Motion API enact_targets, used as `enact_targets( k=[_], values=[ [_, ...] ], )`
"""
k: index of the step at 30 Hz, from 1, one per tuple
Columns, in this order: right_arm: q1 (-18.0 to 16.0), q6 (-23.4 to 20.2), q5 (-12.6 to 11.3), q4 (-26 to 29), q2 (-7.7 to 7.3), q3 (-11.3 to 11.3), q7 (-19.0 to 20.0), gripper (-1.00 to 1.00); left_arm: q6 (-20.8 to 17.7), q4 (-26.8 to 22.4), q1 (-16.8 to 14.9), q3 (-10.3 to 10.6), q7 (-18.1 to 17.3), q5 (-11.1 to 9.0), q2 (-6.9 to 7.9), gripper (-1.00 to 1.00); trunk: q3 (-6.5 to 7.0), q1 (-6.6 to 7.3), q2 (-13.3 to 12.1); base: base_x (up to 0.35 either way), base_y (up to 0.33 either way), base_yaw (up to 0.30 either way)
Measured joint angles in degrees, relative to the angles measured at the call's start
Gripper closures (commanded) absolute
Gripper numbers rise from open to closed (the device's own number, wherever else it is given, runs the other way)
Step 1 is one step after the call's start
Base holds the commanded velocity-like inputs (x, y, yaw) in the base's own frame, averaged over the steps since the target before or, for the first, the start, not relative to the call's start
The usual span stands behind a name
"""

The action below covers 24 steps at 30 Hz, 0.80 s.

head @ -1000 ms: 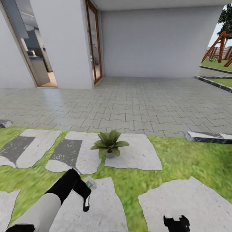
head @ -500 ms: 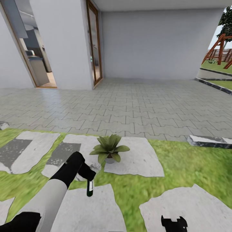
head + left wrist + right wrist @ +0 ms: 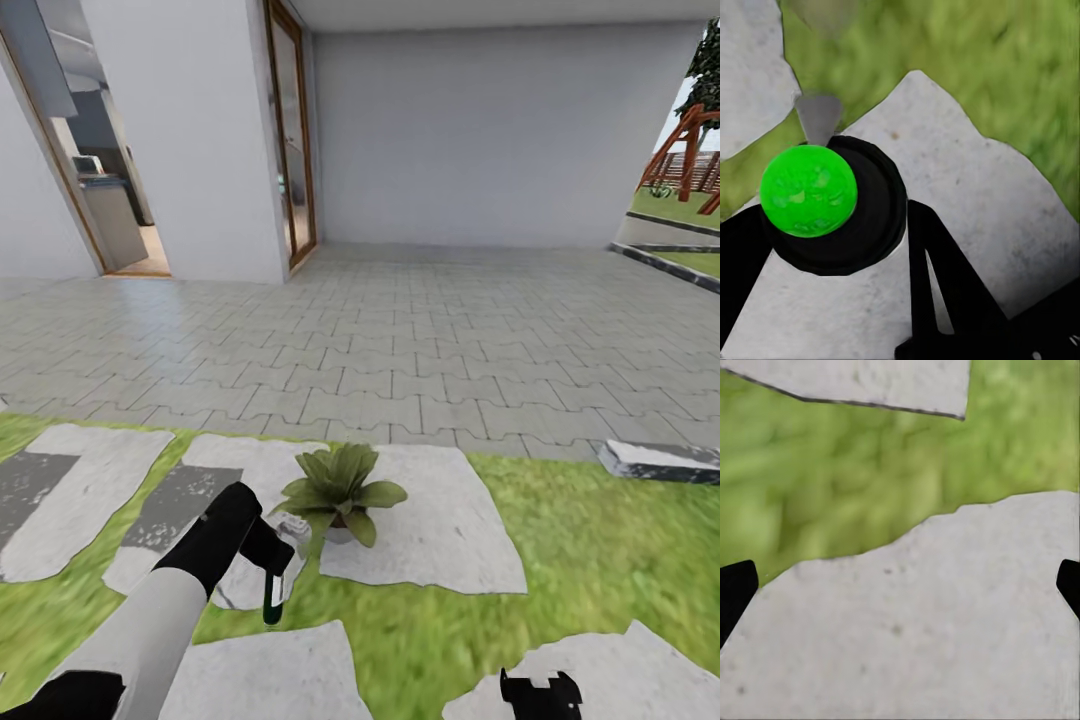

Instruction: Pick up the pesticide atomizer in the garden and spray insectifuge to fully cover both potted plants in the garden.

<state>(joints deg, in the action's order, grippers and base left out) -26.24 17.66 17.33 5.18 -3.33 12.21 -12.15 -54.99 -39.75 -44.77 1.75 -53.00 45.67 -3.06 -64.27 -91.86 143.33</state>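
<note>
1. The left hand [image 3: 268, 552], black at the end of a white forearm, is seen closed around the slim dark green spray bottle with a pale stripe [image 3: 272, 600]; the bottle hangs nearly upright below the grip, its light grey trigger head [image 3: 291, 525] turned toward the plant. In the left wrist view the bottle's bright green round end [image 3: 808, 190] sits between the black fingers [image 3: 945, 289].
2. The nozzle is judged to be held just beside the leaves so that spray would fall on them at close range.
3. The low rosette of pointed green leaves in a small grey pot [image 3: 338, 486] stands near the left edge of a pale irregular stepping stone [image 3: 440, 530], set in the green lawn [image 3: 590, 550].
4. The right hand [image 3: 540, 692] is held low over another stone, well apart from the plant; its black fingertips [image 3: 736, 589] stand wide apart with nothing between them.
5. Open room is left all round the plant; grey paving [image 3: 400, 340] lies beyond it.
</note>
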Motion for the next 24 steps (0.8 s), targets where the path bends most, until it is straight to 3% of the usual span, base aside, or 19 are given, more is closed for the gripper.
enact_targets(
  k=[6, 12, 19, 22, 24],
  values=[
    [0.0, -0.1, -0.2, 0.0, 0.15, 0.0, -0.1, -1.0, 0.2, -0.1, 1.5, 0.1, 0.1, 0.2, 0.11, 1.0, 0.0, -0.01, 0.0, 0.275, 0.0, -0.014],
    [0.0, -0.1, -0.2, 0.0, 0.23, 0.0, -0.1, -1.0, 0.2, 0.1, 2.0, 0.0, 0.0, 0.2, 0.37, 1.0, 0.0, -0.03, 0.0, 0.025, 0.0, -0.207],
    [0.0, 0.0, -0.2, 0.0, 0.25, 0.0, -0.1, -1.0, -0.1, 0.2, 2.2, 0.3, 0.1, 0.4, 1.17, 1.0, 0.0, -0.04, 0.0, 0.0, 0.0, -0.021],
    [0.0, 0.0, -0.2, -0.1, 0.54, 0.0, -0.1, -1.0, 0.3, -0.4, 6.4, 0.2, 1.9, 0.4, 1.58, 1.0, -0.01, -0.04, 0.0, 0.0, 0.0, 0.0],
    [0.0, 0.0, -0.2, -1.0, 1.19, 0.0, 0.0, -1.0, 2.0, -0.7, 10.4, -0.2, 6.1, 0.1, 1.58, 1.0, -0.01, -0.04, 0.0, 0.0, 0.0, 0.0]
  ],
)
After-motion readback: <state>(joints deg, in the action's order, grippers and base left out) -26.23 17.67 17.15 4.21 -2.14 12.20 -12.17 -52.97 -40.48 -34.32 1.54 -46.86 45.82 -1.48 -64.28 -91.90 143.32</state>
